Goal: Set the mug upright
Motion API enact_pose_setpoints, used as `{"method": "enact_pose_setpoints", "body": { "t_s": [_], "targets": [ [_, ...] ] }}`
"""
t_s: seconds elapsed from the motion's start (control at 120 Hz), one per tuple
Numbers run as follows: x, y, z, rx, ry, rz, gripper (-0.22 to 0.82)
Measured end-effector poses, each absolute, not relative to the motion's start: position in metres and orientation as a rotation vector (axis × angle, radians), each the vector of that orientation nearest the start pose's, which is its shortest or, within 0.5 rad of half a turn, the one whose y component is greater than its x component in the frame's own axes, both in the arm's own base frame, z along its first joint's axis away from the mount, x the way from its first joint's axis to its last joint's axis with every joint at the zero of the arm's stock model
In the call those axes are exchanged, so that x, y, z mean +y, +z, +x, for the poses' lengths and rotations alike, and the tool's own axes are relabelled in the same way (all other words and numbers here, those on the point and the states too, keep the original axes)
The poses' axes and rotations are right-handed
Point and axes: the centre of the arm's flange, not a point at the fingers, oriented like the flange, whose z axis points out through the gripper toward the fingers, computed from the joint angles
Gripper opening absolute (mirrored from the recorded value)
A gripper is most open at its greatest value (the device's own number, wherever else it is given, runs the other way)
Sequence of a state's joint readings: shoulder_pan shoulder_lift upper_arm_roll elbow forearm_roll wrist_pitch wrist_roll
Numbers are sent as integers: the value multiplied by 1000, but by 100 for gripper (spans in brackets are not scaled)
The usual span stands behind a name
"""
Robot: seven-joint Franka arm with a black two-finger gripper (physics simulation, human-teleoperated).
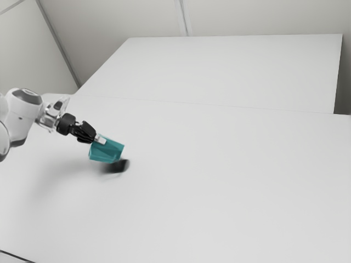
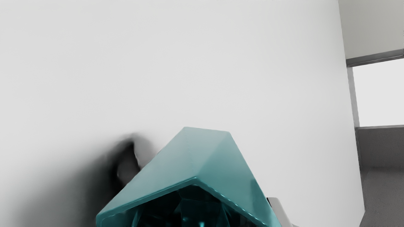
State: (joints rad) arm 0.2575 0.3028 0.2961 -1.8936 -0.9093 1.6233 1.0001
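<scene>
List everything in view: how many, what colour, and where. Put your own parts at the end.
mug: 1, teal, tilted, at the gripper's tip
dark shape: 1, blackish, blurred, beside the mug; shadow or handle, I cannot tell
table: 1, white, under the mug and arm
far surface: 1, white, beyond a thin seam across the exterior view
walls: pale grey, behind the surfaces; exact count unclear
bright panel: 1, white, grey-edged, past the white surface's edge in the wrist view
dark line: 1, dark, the exterior view's lower left corner
my arm: 1, white and grey, from the exterior view's left
my gripper: 1, mostly black, at the mug
</scene>
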Motion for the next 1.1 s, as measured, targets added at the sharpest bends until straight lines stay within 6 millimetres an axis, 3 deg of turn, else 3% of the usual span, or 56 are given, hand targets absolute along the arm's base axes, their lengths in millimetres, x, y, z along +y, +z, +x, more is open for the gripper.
{"method": "enact_pose_setpoints", "body": {
  "t_s": [0.208, 0.35, 0.75, 0.9, 1.1],
  "targets": [
    [195, 398, 537, -255, 237, 2281, -18],
    [176, 418, 537, -363, 153, 2403, -18],
    [119, 444, 546, -537, -21, 2675, -18],
    [97, 444, 554, -582, -72, 2778, -18],
    [82, 440, 563, -579, -105, 2887, -18]
  ]
}}
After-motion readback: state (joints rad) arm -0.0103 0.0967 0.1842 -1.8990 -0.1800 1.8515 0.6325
